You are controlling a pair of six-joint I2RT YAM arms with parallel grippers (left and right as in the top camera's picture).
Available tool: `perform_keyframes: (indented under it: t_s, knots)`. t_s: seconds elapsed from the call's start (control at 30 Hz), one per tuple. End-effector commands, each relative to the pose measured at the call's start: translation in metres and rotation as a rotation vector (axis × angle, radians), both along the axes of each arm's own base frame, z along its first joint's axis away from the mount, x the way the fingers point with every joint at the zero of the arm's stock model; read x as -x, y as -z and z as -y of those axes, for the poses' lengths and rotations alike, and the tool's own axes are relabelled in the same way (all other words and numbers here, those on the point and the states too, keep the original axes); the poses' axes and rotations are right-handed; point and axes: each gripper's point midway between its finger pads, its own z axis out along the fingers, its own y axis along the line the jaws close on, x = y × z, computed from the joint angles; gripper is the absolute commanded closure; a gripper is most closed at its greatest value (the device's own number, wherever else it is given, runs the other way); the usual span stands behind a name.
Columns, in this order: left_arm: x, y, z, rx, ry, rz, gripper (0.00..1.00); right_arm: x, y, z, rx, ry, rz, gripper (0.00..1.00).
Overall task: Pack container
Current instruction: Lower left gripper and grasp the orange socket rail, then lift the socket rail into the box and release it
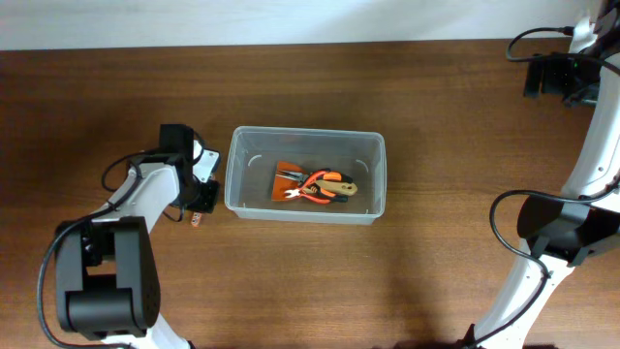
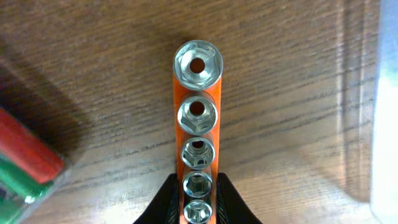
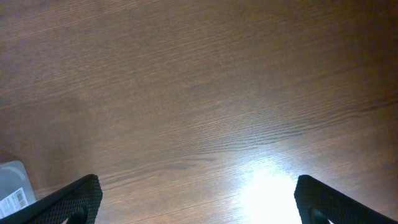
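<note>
The container (image 1: 373,179) is a large clear tub in the middle of the table, holding orange-handled pliers (image 1: 325,187) and other small tools. My left gripper (image 2: 198,208) is shut on an orange rail of several chrome sockets (image 2: 198,118), gripping it by the small-socket end. In the overhead view the left gripper (image 1: 201,197) sits just left of the tub. The tub's wall shows at the right edge of the left wrist view (image 2: 387,124). My right gripper (image 1: 554,78) is open and empty at the far right back of the table, over bare wood (image 3: 198,205).
A clear case of red and green screwdrivers (image 2: 25,168) lies close to the left of the socket rail. A white labelled item (image 3: 12,183) shows at the left edge of the right wrist view. The table is dark wood.
</note>
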Motion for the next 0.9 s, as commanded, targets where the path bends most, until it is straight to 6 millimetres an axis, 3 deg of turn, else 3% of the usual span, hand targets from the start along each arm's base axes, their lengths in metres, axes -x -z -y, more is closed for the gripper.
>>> perform_keyframes:
  t_s: [0.0,0.13,0.3,0.47,0.6,0.8,0.87]
  knots:
    - [-0.033,-0.029,-0.003,-0.009,-0.007,0.078,0.98,0.003,-0.012,-0.002,0.001,0.007,0.029,0.01]
    - [-0.066,-0.074,-0.004,-0.014,-0.008,0.167,0.98,0.003,-0.012,-0.002,0.001,0.007,0.029,0.01]
    - [-0.104,-0.146,-0.001,-0.025,0.024,0.306,0.98,0.003,-0.012,-0.002,0.001,0.007,0.029,0.01]
    - [-0.118,-0.199,0.021,-0.048,0.158,0.394,0.98,0.003,-0.012,-0.002,0.001,0.007,0.029,0.01]
    - [-0.114,-0.211,0.065,-0.005,0.358,0.412,0.98,0.003,-0.012,-0.002,0.001,0.007,0.029,0.01]
    - [-0.081,-0.211,0.157,0.176,0.732,0.404,0.98,0.003,-0.012,-0.002,0.001,0.007,0.029,0.01]
    - [-0.072,-0.210,0.175,0.183,0.808,0.395,0.98,0.003,-0.012,-0.002,0.001,0.007,0.029,0.01]
